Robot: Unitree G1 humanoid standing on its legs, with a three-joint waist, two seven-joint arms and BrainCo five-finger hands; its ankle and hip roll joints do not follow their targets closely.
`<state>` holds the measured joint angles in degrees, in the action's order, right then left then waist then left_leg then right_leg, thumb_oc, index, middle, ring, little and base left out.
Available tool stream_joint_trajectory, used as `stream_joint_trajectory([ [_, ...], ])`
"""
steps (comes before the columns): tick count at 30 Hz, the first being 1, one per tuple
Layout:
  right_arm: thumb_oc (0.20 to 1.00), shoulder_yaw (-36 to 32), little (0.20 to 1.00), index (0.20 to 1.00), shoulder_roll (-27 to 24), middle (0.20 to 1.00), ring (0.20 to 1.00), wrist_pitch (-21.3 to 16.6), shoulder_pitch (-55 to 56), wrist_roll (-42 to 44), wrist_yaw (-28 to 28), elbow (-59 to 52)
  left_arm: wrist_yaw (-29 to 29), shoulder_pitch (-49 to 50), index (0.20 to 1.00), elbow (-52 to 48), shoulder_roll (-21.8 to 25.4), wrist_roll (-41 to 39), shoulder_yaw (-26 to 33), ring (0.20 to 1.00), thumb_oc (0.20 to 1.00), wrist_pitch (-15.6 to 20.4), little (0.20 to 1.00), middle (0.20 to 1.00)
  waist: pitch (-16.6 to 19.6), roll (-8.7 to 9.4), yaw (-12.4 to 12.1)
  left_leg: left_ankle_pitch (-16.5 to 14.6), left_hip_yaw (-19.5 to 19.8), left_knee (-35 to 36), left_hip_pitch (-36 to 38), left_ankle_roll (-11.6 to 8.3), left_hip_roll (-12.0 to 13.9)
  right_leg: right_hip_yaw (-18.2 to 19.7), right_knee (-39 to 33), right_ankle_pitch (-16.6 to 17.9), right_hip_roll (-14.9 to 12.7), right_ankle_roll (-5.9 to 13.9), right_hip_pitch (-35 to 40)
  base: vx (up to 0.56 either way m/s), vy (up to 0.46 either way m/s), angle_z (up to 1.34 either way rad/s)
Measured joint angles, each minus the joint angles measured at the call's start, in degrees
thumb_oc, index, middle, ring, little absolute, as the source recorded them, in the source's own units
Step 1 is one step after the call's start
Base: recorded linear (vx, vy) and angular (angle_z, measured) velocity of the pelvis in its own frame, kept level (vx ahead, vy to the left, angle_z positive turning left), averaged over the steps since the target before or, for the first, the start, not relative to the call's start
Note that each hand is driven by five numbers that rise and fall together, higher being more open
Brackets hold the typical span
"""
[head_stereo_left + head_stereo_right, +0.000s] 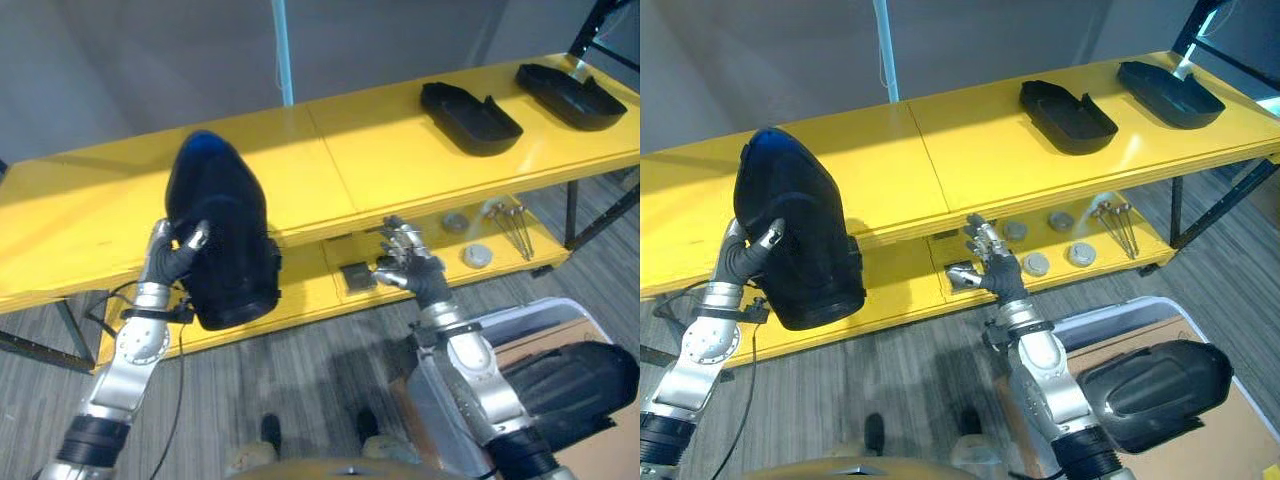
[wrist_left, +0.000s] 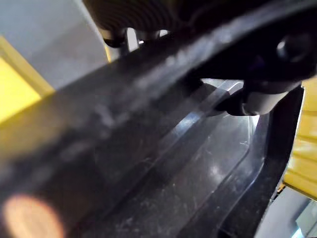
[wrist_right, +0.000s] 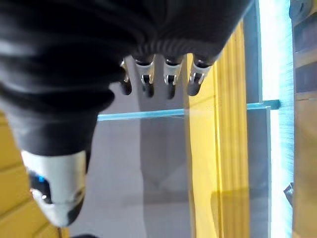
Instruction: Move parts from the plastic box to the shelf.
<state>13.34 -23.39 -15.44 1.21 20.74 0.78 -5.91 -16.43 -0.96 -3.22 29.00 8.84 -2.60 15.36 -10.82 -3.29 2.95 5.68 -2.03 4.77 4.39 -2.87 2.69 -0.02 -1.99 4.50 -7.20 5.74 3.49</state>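
Carry step: left hand point(image 1: 745, 252) curled round large black moulded plastic part point(image 1: 795, 235), above yellow shelf point(image 1: 970, 150); next, set it down. Right hand point(image 1: 992, 262) spread, empty.

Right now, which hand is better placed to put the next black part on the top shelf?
The left hand. Its fingers are curled on a black part, held beside the yellow shelf. The right hand is open, holds nothing and is by the lower shelf level.

Black part point(image 1: 222, 240) gripped upright over yellow shelf point(image 1: 330, 160), two parts point(image 1: 470, 117) atop
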Motion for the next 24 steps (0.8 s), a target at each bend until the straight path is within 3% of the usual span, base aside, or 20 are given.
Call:
stream_joint_trajectory([
  [1,1.0,0.1,1.0,1.0,0.5,1.0,1.0,0.3,0.2,-0.4,0.0,0.0,-0.2,0.0,0.2,0.0,0.0,0.0,0.3,0.2,0.2,-0.2,0.2,0.2,0.1,0.19,-0.1,0.2,-0.3,0.0,0.2,0.52,-0.5,-0.1,1.5,-0.8,-0.8,0.61,-0.5,0.06,0.263,-0.09],
  [2,1.0,0.0,1.0,1.0,0.6,1.0,1.0,0.9,0.1,-1.0,0.1,0.2,-0.8,-1.1,0.2,0.2,-0.7,-0.2,0.1,0.2,0.2,-0.8,0.2,0.2,-0.7,-0.36,-0.8,-0.2,-0.2,0.0,0.9,2.6,-1.5,1.2,16.0,-2.7,-1.8,3.18,-7.3,0.09,0.333,0.12],
  [3,1.0,0.1,1.0,1.0,0.7,1.0,1.0,1.0,0.9,-1.0,0.0,-0.1,-0.8,-1.7,0.2,0.1,-0.8,-0.2,-0.3,0.2,0.2,-0.8,0.2,0.2,-0.7,-0.29,-0.1,-0.4,0.5,-0.1,0.9,3.31,-2.4,1.3,24.7,-4.0,-2.8,3.2,-11.2,0.09,0.185,0.31],
  [5,1.0,0.2,1.0,1.0,1.1,1.0,1.0,1.1,1.0,-1.0,0.1,0.2,-0.9,-2.3,0.2,0.1,-0.4,-0.8,-0.3,0.2,0.2,-0.8,0.2,0.2,-1.4,1.98,0.2,-1.8,1.1,0.0,2.4,5.24,-5.2,4.1,32.7,-2.7,-5.1,2.75,-15.0,0.15,0.113,0.32],
  [6,1.0,0.1,1.0,1.0,1.2,1.0,1.0,1.1,1.0,-1.0,0.0,0.1,-0.9,-1.9,0.2,0.1,-0.5,-1.1,-0.5,0.2,0.2,-0.9,0.2,0.2,-1.6,1.54,0.3,-1.9,1.2,0.0,2.9,5.85,-5.4,4.1,34.4,-3.1,-5.3,2.41,-15.7,0.21,0.019,0.08],
  [8,1.0,-0.1,1.0,1.0,1.3,1.0,1.0,1.1,0.7,-1.0,0.0,0.0,-0.8,-2.3,0.2,0.1,-0.5,-2.4,-1.5,0.2,0.2,-0.9,0.2,0.2,-1.7,1.33,0.5,-2.4,2.3,0.0,3.0,5.62,-5.2,3.7,29.8,-7.1,-4.1,2.32,-15.0,0.21,-0.036,0.11],
  [10,1.0,-0.1,1.0,1.0,1.6,1.0,1.0,1.1,0.0,-1.0,0.0,0.0,-0.6,-2.9,0.2,0.6,-0.5,-4.4,-2.0,0.2,0.2,-0.8,0.2,0.2,-1.6,1.64,0.5,-2.5,3.1,0.0,2.3,4.95,-5.2,3.8,15.6,-8.0,-2.2,2.73,-13.2,0.2,-0.097,0.15],
  [13,1.0,0.0,1.0,1.0,2.3,1.0,1.0,1.1,-0.5,-1.0,0.0,0.2,-0.4,-4.1,0.2,3.3,-1.6,-6.8,-2.7,0.2,0.2,-0.8,0.2,0.2,-1.4,2.41,1.4,-3.6,4.0,0.0,2.6,4.44,-5.2,3.8,0.9,-2.5,-0.5,2.52,-11.2,0.19,-0.166,0.29],
  [16,1.0,0.0,1.0,1.0,2.5,1.0,1.0,1.1,0.3,-0.9,0.0,0.3,0.0,-3.6,0.2,4.6,-2.9,-9.9,-2.7,0.2,0.2,-0.8,0.2,0.2,-0.5,4.44,1.9,-4.5,5.5,0.0,5.3,2.4,-5.1,2.3,-1.9,2.4,-0.5,1.31,-7.5,0.19,-0.183,0.37],
  [17,1.0,0.0,1.0,1.0,2.3,1.0,1.0,1.1,0.4,-0.9,0.1,0.3,0.2,-3.5,0.2,4.5,-3.8,-11.8,-2.6,0.2,0.2,-0.8,0.2,0.2,0.1,4.51,1.5,-5.7,6.1,0.0,6.5,1.04,-3.7,1.8,-2.1,7.2,0.9,0.34,-6.4,0.25,-0.173,0.16],
  [20,1.0,-0.1,1.0,1.0,0.6,1.0,1.0,1.3,0.9,-0.8,0.9,0.3,0.7,-4.4,0.2,5.0,-4.4,-14.3,-2.7,0.2,0.2,-0.8,0.2,0.2,1.1,2.38,2.7,-7.0,6.6,0.0,6.7,-0.92,1.0,-0.6,-3.1,6.2,5.1,-2.0,-5.2,0.18,-0.146,0.14],
  [21,1.0,-0.4,1.0,1.0,-0.3,1.0,1.0,1.7,1.2,-0.8,1.5,0.3,0.7,-5.7,0.2,6.0,-4.5,-15.3,-2.8,0.2,0.2,-0.8,0.2,0.2,1.2,2.29,3.1,-6.5,6.4,0.0,6.7,-1.58,1.5,-1.3,-2.7,6.7,5.5,-3.07,-4.9,0.03,-0.045,0.41],
  [22,1.0,-1.2,1.0,1.0,-1.8,1.0,1.0,1.7,2.0,-0.7,1.8,0.3,0.6,-9.8,0.2,9.5,-4.3,-17.7,-4.2,0.2,0.2,-0.7,0.2,0.2,1.2,2.09,4.4,-5.4,4.7,0.0,5.3,-2.44,1.8,-2.9,-2.8,5.7,5.3,-3.37,-4.8,0.03,-0.014,0.61],
  [24,1.0,-2.6,1.0,1.0,-3.6,1.0,1.0,1.9,3.2,-0.6,1.8,0.3,0.6,-15.7,0.2,14.2,-4.3,-20.8,-5.6,0.2,0.2,-0.8,0.2,0.2,1.0,1.11,7.0,-5.2,0.2,0.0,3.9,-2.29,2.1,-5.0,-2.8,5.4,5.1,-3.67,-5.0,0.02,-0.013,0.61],
])
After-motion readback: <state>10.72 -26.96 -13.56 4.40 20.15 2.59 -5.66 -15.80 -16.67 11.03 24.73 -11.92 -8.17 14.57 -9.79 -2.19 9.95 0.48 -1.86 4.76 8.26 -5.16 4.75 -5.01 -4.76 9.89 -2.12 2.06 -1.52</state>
